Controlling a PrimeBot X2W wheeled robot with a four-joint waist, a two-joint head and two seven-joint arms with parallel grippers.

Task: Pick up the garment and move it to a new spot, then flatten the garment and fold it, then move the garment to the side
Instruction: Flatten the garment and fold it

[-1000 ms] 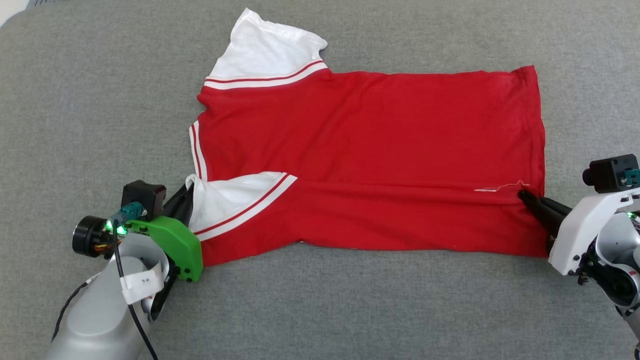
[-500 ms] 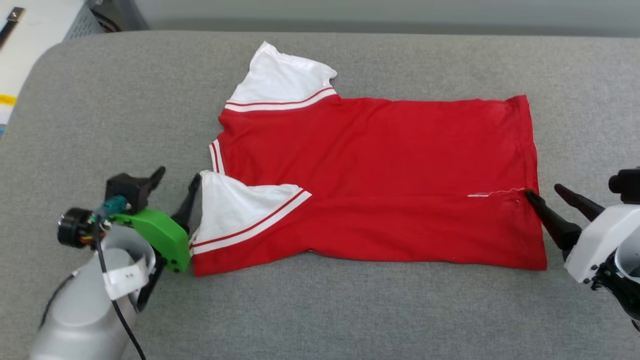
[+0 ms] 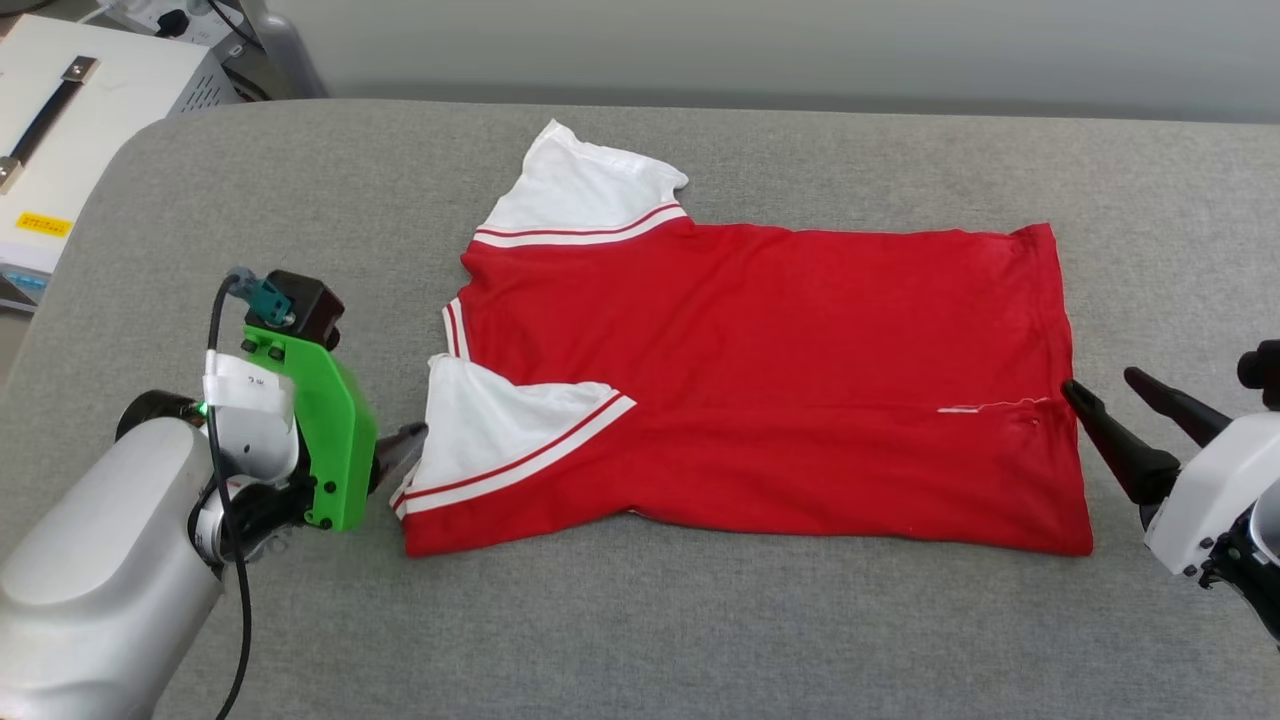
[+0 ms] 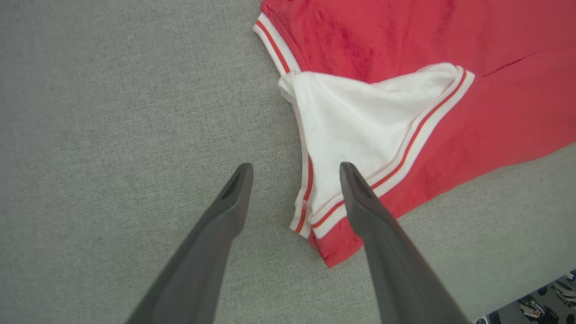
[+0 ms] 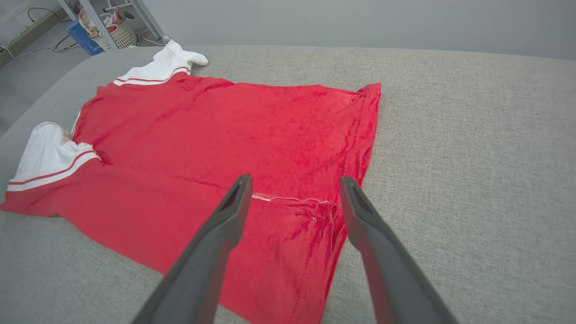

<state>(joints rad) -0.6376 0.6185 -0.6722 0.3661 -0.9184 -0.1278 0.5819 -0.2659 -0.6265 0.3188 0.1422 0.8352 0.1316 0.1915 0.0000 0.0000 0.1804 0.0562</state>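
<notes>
The garment (image 3: 760,370) is a red jersey with white sleeves, lying flat on the grey padded table (image 3: 640,640) with its collar end to the left. Its near long edge is folded up over the body, and the near sleeve (image 3: 500,420) lies on top. My left gripper (image 3: 400,450) sits at the garment's near left corner, on a green mount. In the left wrist view it (image 4: 295,166) is open, its fingers straddling the striped sleeve edge (image 4: 310,180) and holding nothing. My right gripper (image 3: 1100,382) stands open just off the hem; seen from its wrist (image 5: 295,178), the fingers hover over the folded hem (image 5: 310,211).
A white case with a black handle (image 3: 70,110) stands beyond the table's left end. The right wrist view shows a rack with baskets (image 5: 108,22) on the floor past the far corner. Bare grey padding surrounds the garment on all sides.
Both grippers have gone from shut on the garment's folded edge to open, have let go and risen. The left wrist has turned. The head camera has tilted up.
</notes>
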